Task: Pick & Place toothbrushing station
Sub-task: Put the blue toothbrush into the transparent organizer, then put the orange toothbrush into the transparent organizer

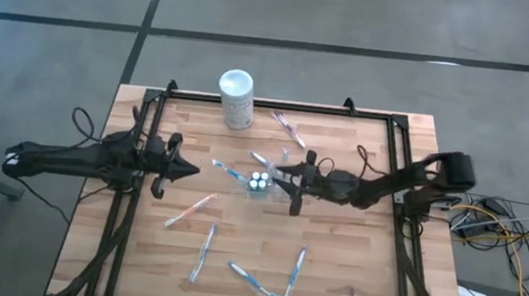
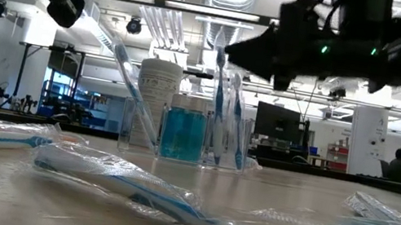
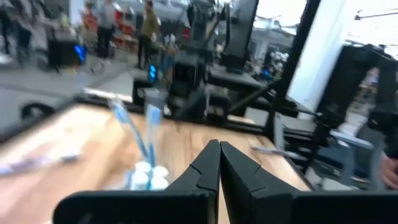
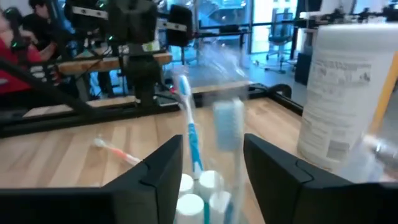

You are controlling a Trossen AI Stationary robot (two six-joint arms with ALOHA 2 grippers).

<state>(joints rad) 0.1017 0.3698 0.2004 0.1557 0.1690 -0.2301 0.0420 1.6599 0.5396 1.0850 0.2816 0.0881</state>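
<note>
High view, station: the toothbrushing station (image 1: 259, 181), a clear plastic holder, is seen upright near the middle of the counter (image 1: 329, 283), with several toothbrushes standing in it.
Right gripper (image 1: 281, 176): positioned just beside the station; in the right wrist view its jaws are parted, with the station's brushes between and just ahead of them, and nothing is gripped.
Left gripper (image 1: 188, 168): held above the counter, apart from the station; its jaws are pressed together and empty.
Work done: some brushes are judged already placed, among them a blue toothbrush (image 4: 188, 127) leaning in the holder. The parted right jaws suggest a brush just let go, though this cannot be confirmed.
Work left: wrapped toothbrushes (image 1: 202, 252) are still lying on the near part of the counter, and one more (image 1: 287, 127) lies toward the far side; these are judged still to be collected.
White canister (image 1: 236, 98): standing at the far edge of the counter, well apart from both grippers.
Edges: a dark frame rail (image 1: 406, 173) runs along the counter's sides and far end; loose brushes near the near edge lie close to it.
Open room: bare wood is available between the left gripper and the station; the space around the right gripper is tight, so contact with the standing brushes is a risk on withdrawal.
</note>
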